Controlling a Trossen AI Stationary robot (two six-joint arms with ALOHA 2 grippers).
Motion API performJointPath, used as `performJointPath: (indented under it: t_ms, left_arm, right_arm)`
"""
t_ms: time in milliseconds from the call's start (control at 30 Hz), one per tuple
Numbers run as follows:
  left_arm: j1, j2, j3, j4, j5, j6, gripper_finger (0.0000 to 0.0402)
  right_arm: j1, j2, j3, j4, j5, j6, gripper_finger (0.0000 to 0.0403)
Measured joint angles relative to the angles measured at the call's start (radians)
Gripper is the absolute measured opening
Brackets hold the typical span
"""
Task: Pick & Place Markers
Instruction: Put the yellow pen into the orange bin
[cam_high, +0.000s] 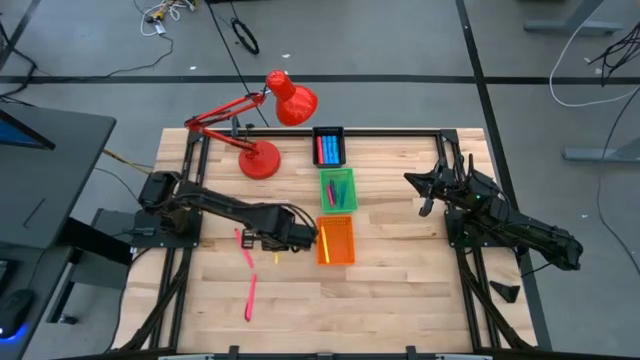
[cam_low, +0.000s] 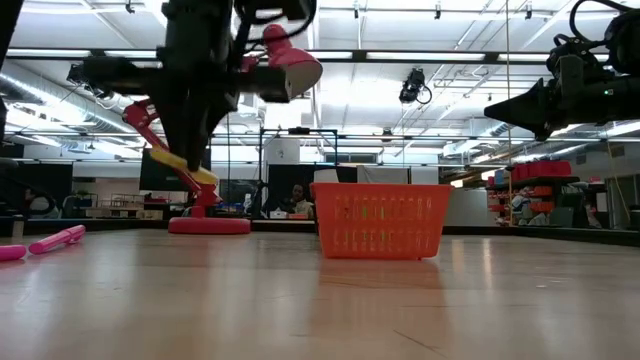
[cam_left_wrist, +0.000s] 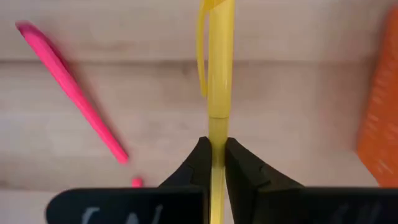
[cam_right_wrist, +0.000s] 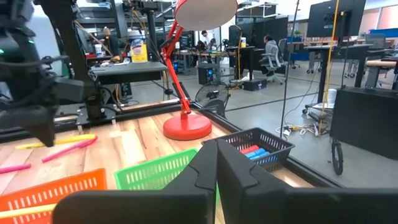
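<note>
The left tool (cam_left_wrist: 212, 163) is clamped on a yellow marker (cam_left_wrist: 216, 74), lifted just beside the orange tray (cam_high: 336, 241). Pink markers (cam_high: 249, 297) lie on the tabletop (cam_high: 400, 300) behind it, unsorted. The right tool (cam_right_wrist: 216, 163) waits aside, fingers together and empty.

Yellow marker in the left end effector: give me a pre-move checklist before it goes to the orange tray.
1. Grip: left end effector shut on the yellow marker: ok.
2. Marker lifted off the table: ok.
3. Orange tray right beside the end effector, open side up: ok.
4. Room in the tray, one yellow marker already inside: ok.
5. Right end effector parked away near the table's far right edge: ok.
6. Pink markers left on the table: not ok.
</note>
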Motion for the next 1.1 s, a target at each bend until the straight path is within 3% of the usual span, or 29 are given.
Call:
performJointPath:
  t_ms: [300,500,633,1100]
  left_arm:
    - [-0.118,0.0,0.074,-0.016,-0.002,-0.158,0.0024]
    - [-0.141,0.033,0.155,-0.046,0.041,-0.192,0.0024]
    - [-0.117,0.106,0.28,-0.127,0.044,-0.185,0.0024]
    - [0.021,0.356,0.639,-0.146,0.078,-0.069,0.0024]
  right_arm:
    - [0.0,0.0,0.0,0.0,0.0,0.0,0.001]
    - [0.0,0.0,0.0,0.0,0.0,0.0,0.001]
    - [0.0,0.0,0.0,0.0,0.0,0.0,0.001]
    - [0.0,0.0,0.0,0.0,0.0,0.0,0.001]
